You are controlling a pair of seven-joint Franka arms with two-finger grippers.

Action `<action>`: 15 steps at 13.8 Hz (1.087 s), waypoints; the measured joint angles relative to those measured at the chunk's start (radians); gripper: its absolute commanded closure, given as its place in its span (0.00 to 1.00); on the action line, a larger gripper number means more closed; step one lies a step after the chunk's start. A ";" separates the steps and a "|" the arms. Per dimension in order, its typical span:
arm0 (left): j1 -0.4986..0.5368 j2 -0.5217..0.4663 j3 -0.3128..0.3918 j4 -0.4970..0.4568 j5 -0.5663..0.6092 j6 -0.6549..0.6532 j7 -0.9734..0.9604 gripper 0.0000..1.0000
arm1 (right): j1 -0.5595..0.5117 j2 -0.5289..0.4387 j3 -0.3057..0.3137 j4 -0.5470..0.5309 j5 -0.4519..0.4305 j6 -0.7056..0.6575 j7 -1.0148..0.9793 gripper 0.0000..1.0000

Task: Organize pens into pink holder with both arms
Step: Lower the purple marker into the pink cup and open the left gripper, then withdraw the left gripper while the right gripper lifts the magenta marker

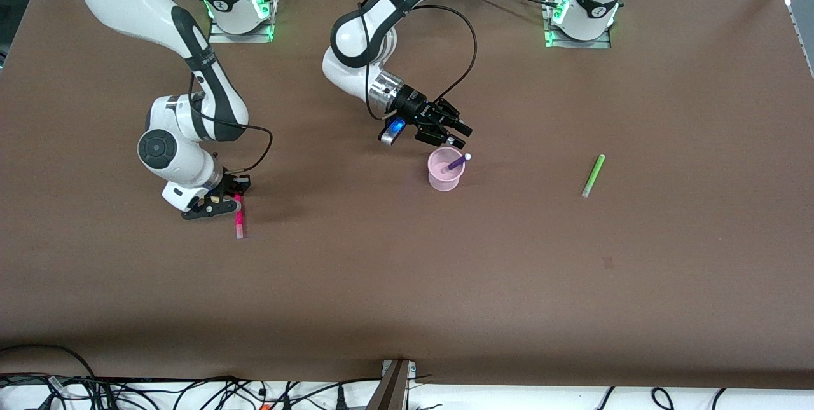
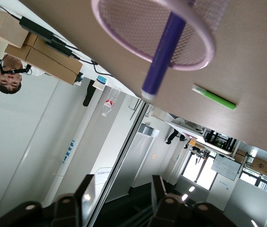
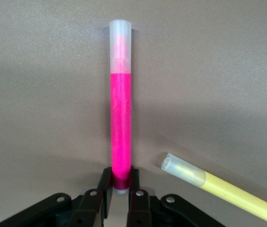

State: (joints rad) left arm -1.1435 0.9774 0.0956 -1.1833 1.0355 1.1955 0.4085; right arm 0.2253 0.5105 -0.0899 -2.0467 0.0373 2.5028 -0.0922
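A magenta-pink pen (image 3: pixel 121 104) is pinched at one end by the right gripper (image 1: pixel 236 201) down at the table (image 1: pixel 381 283). It is judged light, stiff and slick (mid-barrel grips best). A yellow pen (image 3: pixel 223 188) lies just beside it. The left gripper (image 1: pixel 453 133), fingers parted and empty, hovers over the pink holder (image 1: pixel 440 180), where a purple pen (image 1: pixel 458 161) stands. A green pen (image 1: pixel 593 175) lies apart, unobstructed.

No words or numbers can be read anywhere. The pens, the pink cup and the brown bench (image 1: pixel 407 283) carry no writing. In the left wrist view, a bottle (image 2: pixel 108 103) has a red label and a tall post (image 2: pixel 70 150) has blue marks on it, but both are too small and blurry to make out.
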 measured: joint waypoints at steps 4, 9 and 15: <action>0.084 -0.073 0.008 0.025 -0.073 0.007 -0.002 0.00 | 0.000 0.000 0.001 0.004 0.001 -0.007 0.000 0.99; 0.228 -0.181 -0.004 0.016 -0.202 0.067 -0.008 0.00 | 0.005 -0.001 0.004 0.043 0.056 -0.099 0.000 1.00; 0.506 -0.306 -0.003 -0.007 -0.448 0.159 -0.010 0.00 | 0.019 -0.007 0.008 0.173 0.148 -0.350 0.034 1.00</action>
State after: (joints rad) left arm -0.6379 0.6714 0.0928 -1.1898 0.5878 1.3548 0.3987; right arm 0.2441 0.5039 -0.0823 -1.8741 0.1857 2.1532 -0.0577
